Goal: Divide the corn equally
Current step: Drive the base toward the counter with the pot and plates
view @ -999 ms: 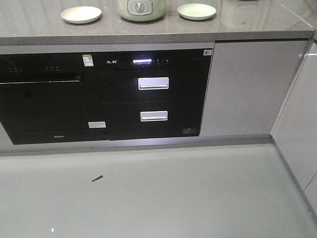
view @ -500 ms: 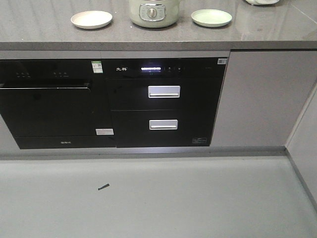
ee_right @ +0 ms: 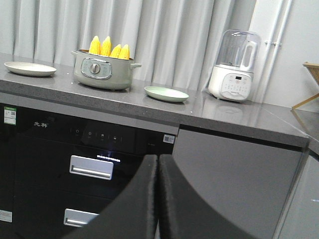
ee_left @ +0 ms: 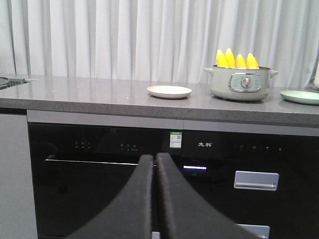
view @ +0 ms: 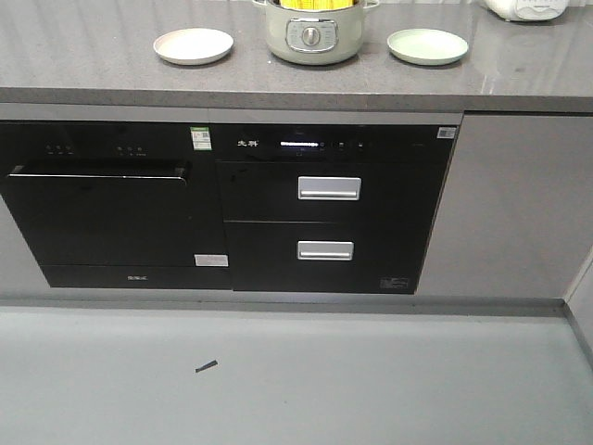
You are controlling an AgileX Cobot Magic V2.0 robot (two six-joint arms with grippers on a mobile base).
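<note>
**Four Cobs Stand in the Pot, Both Plates Bare**

Front view: the corn shows only as a yellow strip at the top edge, inside a pale green pot with a round dial, on the grey table. A cream plate lies to the pot's left and a green plate to its right, each holding nothing. Below the table, a black oven-like unit carries a green-and-white sticker at its upper right corner. The black two-drawer unit beside it bears two white Chinese characters, too small to read with certainty. A lit white bar glows next to them. A small pale label sits at that unit's top right corner, its print illegible. A dark scrap lies on the floor.

Left wrist view: four cobs stand upright in the pot, pale tips up. The sticker shows a square code pattern under a green band. The left fingers are pressed together along their length, grasping nothing and touching nothing, well short of the table.

Right wrist view: the cobs rise above the pot's rim. A white blender with a clear jug stands farther right, its panel markings unreadable. The right fingers are likewise clenched tip to tip, empty.
</note>
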